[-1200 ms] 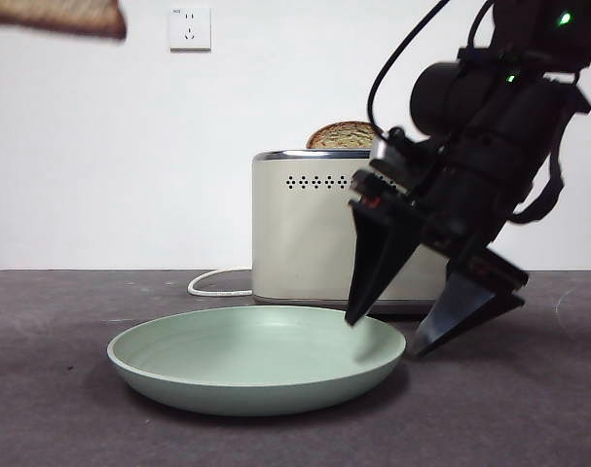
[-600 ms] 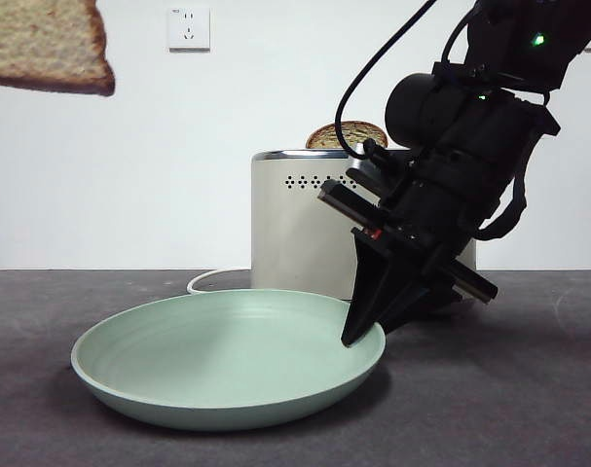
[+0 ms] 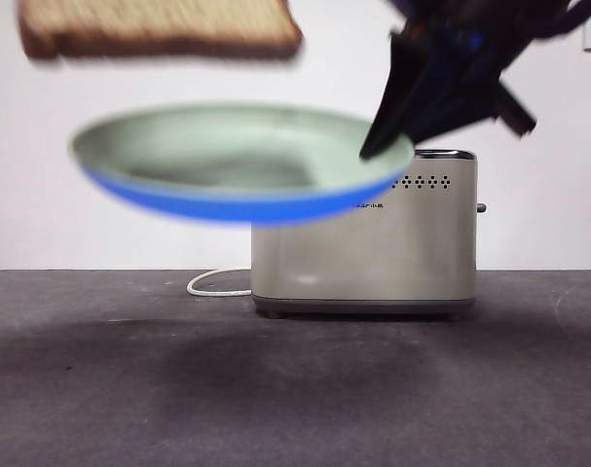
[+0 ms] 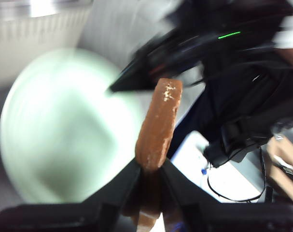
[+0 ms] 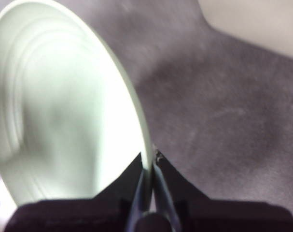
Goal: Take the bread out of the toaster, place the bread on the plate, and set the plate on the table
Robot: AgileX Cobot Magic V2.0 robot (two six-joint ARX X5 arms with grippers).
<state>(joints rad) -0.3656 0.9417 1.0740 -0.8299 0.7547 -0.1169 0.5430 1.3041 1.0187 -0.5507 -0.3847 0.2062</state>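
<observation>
Front view: wide, shallow, matte mint-green plate (image 3: 241, 165) aloft and blurred, well clear of the dark grey scuffed table (image 3: 295, 379), level with the top of the boxy cream toaster (image 3: 365, 238) behind it; underside tinted blue by blur. Pinched at its rim by the right gripper (image 3: 378, 146), black tapered jaws closed on the thin edge. Flat tan slice of bread (image 3: 159, 27) with brown crust above the plate, apart from it, near the top edge. White cord (image 3: 217, 284) curling on the table beside the toaster.

Left wrist view: left gripper (image 4: 148, 169) clamped on the bread (image 4: 158, 123), seen edge-on, rough brown crust, pale crumbs near its tip; round plate (image 4: 64, 130) beyond it, smeared.

Right wrist view: right gripper (image 5: 148, 176) tight on the plate's (image 5: 64, 111) rim, faint concentric rings in its smooth bowl
</observation>
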